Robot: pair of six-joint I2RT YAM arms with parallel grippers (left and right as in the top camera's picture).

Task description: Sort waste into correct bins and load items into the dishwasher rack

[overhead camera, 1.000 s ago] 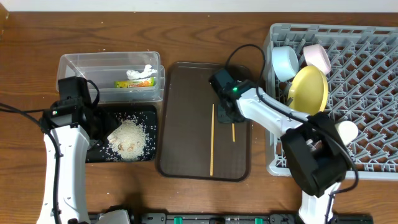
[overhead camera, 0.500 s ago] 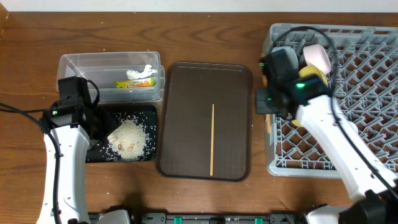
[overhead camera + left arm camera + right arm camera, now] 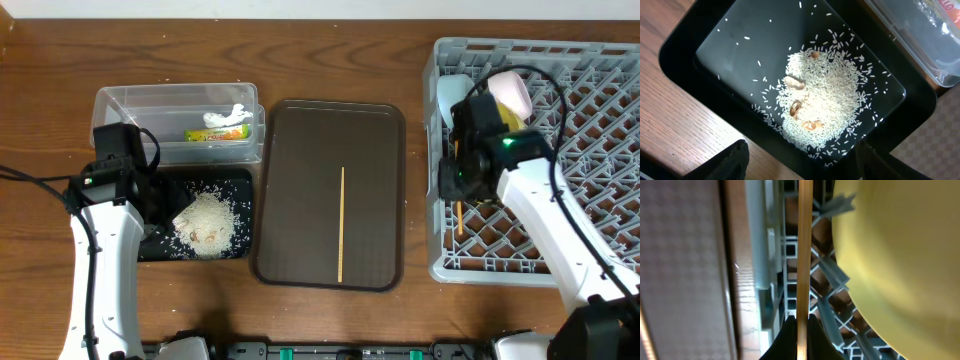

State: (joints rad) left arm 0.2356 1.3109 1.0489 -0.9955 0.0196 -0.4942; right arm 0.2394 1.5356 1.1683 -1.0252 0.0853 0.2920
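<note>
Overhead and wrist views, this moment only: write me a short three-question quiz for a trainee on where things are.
1. True or false: both chopsticks lie on the brown tray.
2. The rice is heaped in: A the brown tray, B the black tray, C the rack.
3. Fill in: the right tool is shut on a ____.

Key
1. False: one chopstick lies on the brown tray; the other chopstick is in the right tool over the rack.
2. B
3. chopstick
</note>
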